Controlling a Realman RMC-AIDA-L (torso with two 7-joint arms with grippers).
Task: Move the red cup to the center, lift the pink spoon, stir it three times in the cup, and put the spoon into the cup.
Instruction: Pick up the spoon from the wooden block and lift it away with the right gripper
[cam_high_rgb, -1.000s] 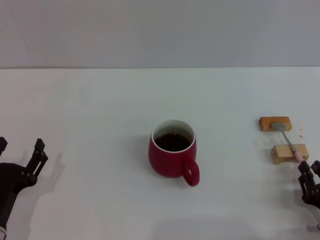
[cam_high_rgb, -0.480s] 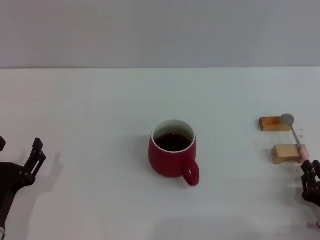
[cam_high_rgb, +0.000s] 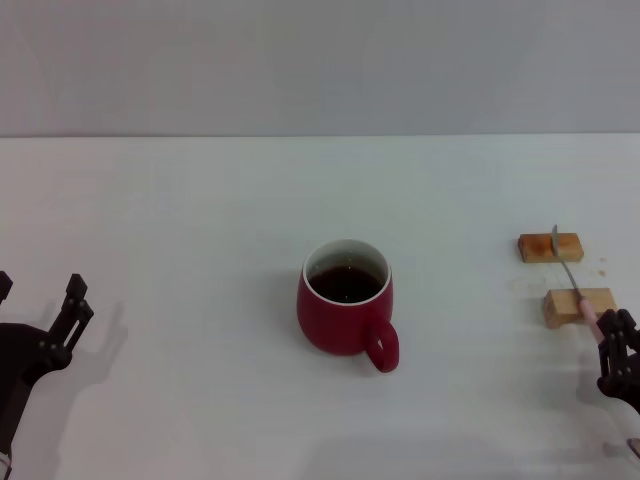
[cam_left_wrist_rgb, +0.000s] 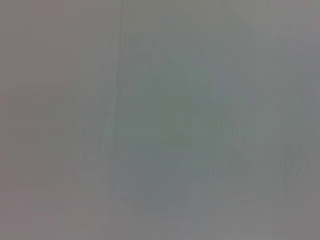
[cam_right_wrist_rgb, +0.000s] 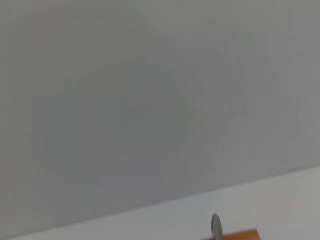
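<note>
Red cup (cam_high_rgb: 346, 308) with dark liquid stands mid-table (cam_high_rgb: 200, 220), handle toward the robot. At the right edge, the right gripper (cam_high_rgb: 612, 340) is closed on the pink spoon (cam_high_rgb: 572, 277) by its handle end; the metal bowl, turned edge-on, rises over two wooden blocks (cam_high_rgb: 565, 276). The left gripper (cam_high_rgb: 40, 300) hangs at the lower left, fingers spread, holding nothing.

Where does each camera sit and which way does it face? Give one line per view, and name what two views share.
Head view: high on the robot, looking forward and down at the white table, the red cup, two wooden blocks; left gripper and right gripper show at the near corners.
Left wrist view: faces a blank grey surface; no robot parts show.
Right wrist view: faces the wall above the table edge; no jaws show.
Shared: head and right wrist views both show the pink spoon.
</note>
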